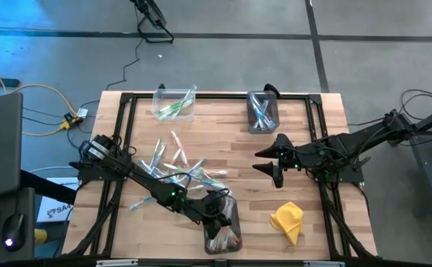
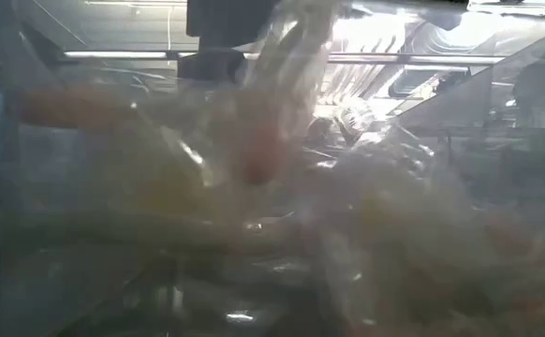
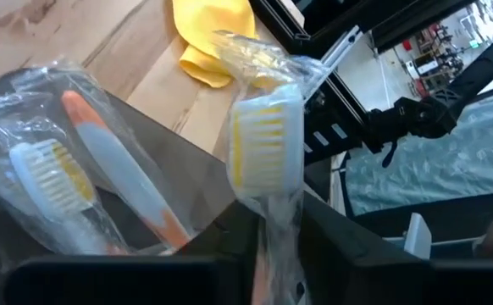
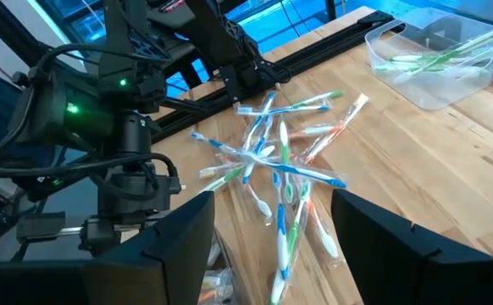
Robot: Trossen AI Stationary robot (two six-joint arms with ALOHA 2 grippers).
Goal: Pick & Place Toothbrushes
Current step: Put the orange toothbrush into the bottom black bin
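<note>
Left gripper [image 1: 217, 210] over front bin [image 1: 234, 239], jaws pinching wrapped toothbrush [image 3: 268, 144]; right gripper [image 1: 269, 162] idling, jaws spread; pile [image 1: 177, 169] remaining on tabletop [image 1: 223, 141].

pale wood-grain surface [image 1: 231, 159], matt; glossy crinkled clear plastic wrappers on the toothbrushes [image 4: 282, 165]; translucent smooth plastic bins [image 1: 174, 104]; soft yellow cloth [image 1: 288, 220]; matt black metal frame [image 1: 220, 96].

Toothbrushes [image 4: 285, 174] lie heaped on the table [image 4: 450, 161] near a clear bin [image 4: 437, 63].
</note>
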